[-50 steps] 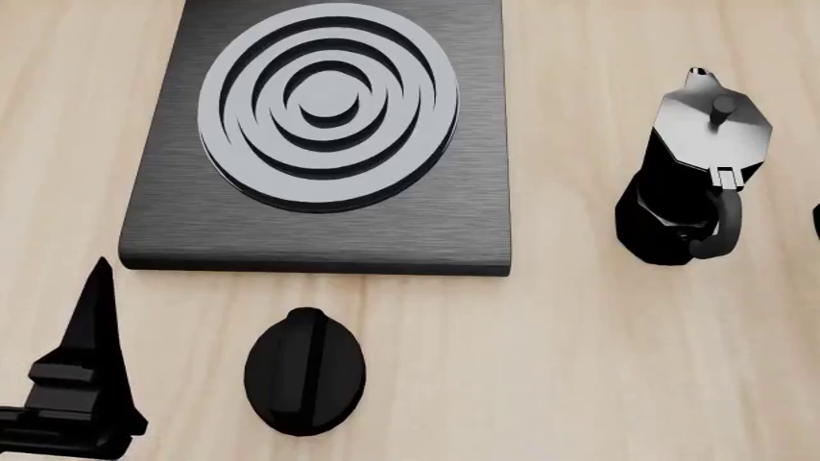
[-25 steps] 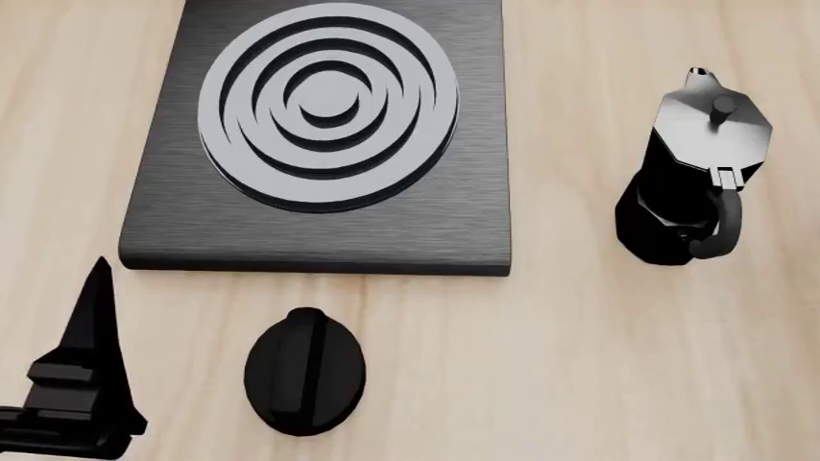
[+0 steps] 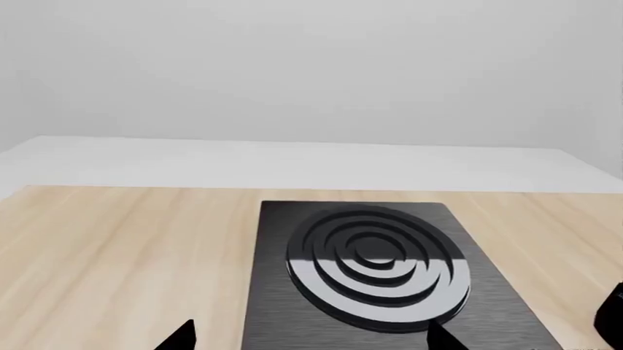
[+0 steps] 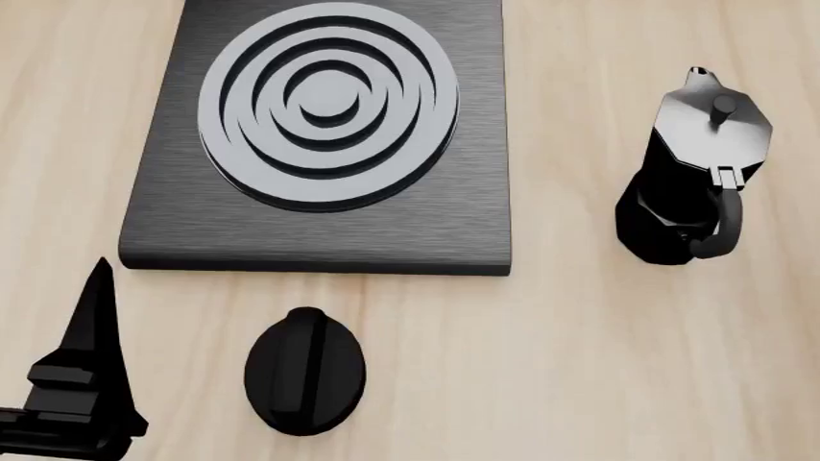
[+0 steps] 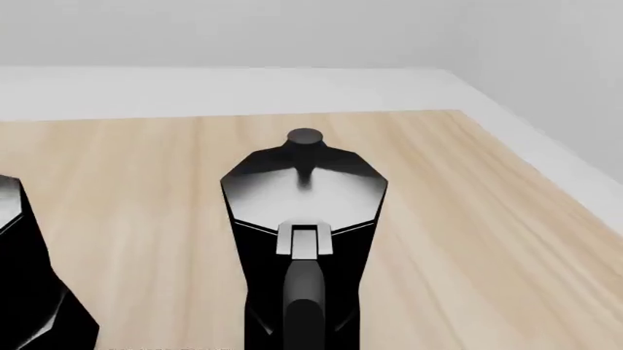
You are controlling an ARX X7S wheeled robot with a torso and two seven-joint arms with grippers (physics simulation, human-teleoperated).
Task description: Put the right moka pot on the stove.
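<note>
The right moka pot [image 5: 303,219] is glossy black with a grey lid and knob. It fills the middle of the right wrist view, upright on the wooden table, handle towards the camera. It is out of the head view. My right gripper's fingers show in no view. The stove [image 4: 167,216], a black slab with a ringed burner, lies left of centre in the head view and also shows in the left wrist view [image 3: 277,292]. My left gripper [image 4: 92,327] hovers near the table's front left, short of the stove's front edge. In the left wrist view [image 3: 311,339] its fingertips [image 3: 180,337] stand wide apart, open and empty.
The other moka pot [image 4: 692,163] stands right of the stove, at the left edge of the right wrist view [image 5: 25,292] and the edge of the left wrist view [image 3: 613,321]. An oval black knob [image 4: 305,370] lies before the stove. The table's edge [image 5: 545,182] runs beside the right pot.
A small dark sliver at the head view's right edge a second ago is gone. My left gripper has sunk very slightly. The pots and stove have not moved.
</note>
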